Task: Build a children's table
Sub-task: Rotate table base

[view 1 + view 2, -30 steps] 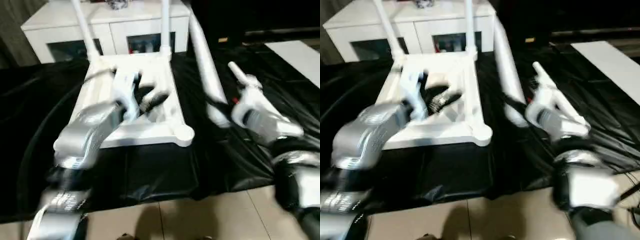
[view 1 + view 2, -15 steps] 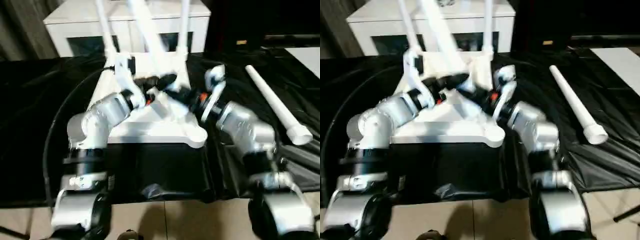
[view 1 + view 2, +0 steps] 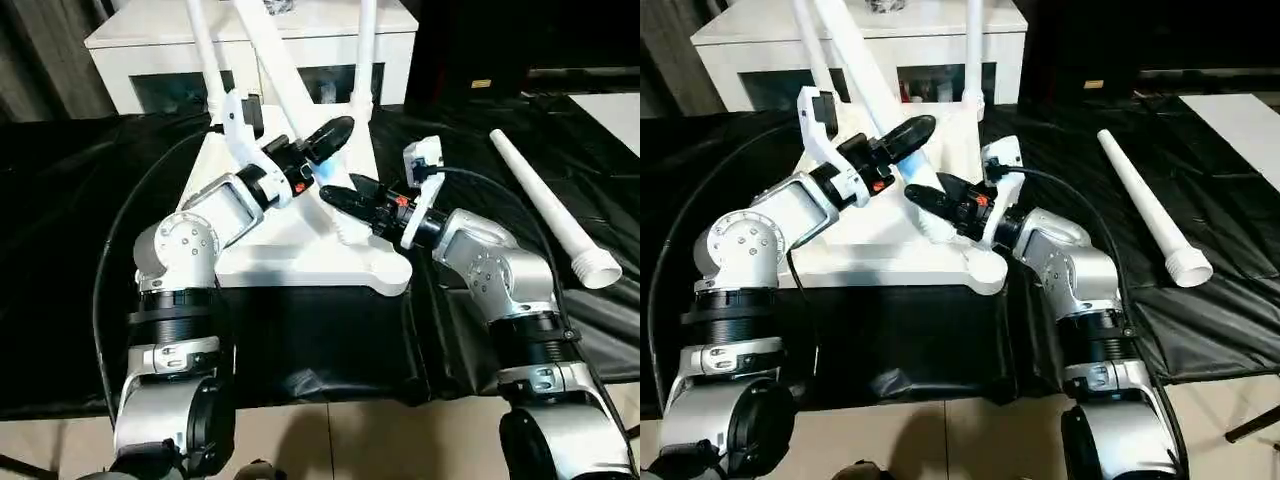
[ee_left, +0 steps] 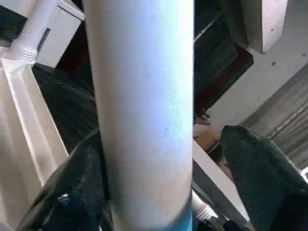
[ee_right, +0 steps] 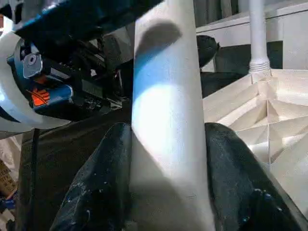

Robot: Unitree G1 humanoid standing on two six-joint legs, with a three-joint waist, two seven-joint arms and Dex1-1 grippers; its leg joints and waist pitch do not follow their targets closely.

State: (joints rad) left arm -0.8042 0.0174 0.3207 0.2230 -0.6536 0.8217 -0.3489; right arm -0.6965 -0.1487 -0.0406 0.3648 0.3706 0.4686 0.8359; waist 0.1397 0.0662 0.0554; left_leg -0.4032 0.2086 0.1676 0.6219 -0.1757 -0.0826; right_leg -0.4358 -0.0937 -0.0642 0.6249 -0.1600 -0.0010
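Observation:
The children's table lies upside down as a white ribbed tabletop (image 3: 300,265) on the black sheet. Two legs (image 3: 204,50) (image 3: 365,50) stand upright in its far corner sockets. A third leg (image 3: 273,60) leans over the tabletop, its lower end close to the ribs. My right gripper (image 3: 342,198) is shut on this leg (image 5: 166,120) low down, one finger pressed on each side. Higher up, my left gripper (image 3: 316,148) straddles the same leg (image 4: 144,120) and is open, with one finger (image 4: 255,173) standing clear of the tube. A fourth leg (image 3: 547,205) lies loose on the sheet at the right.
A white glass-door cabinet (image 3: 140,35) stands right behind the tabletop. The black sheet (image 3: 60,200) covers the floor, and pale tiles (image 3: 350,440) show at the near edge. A black cable (image 3: 108,260) loops beside my left arm.
Over the last second both arms have come together at the leaning leg above the tabletop, and the head camera has shifted. In the last half second little has moved.

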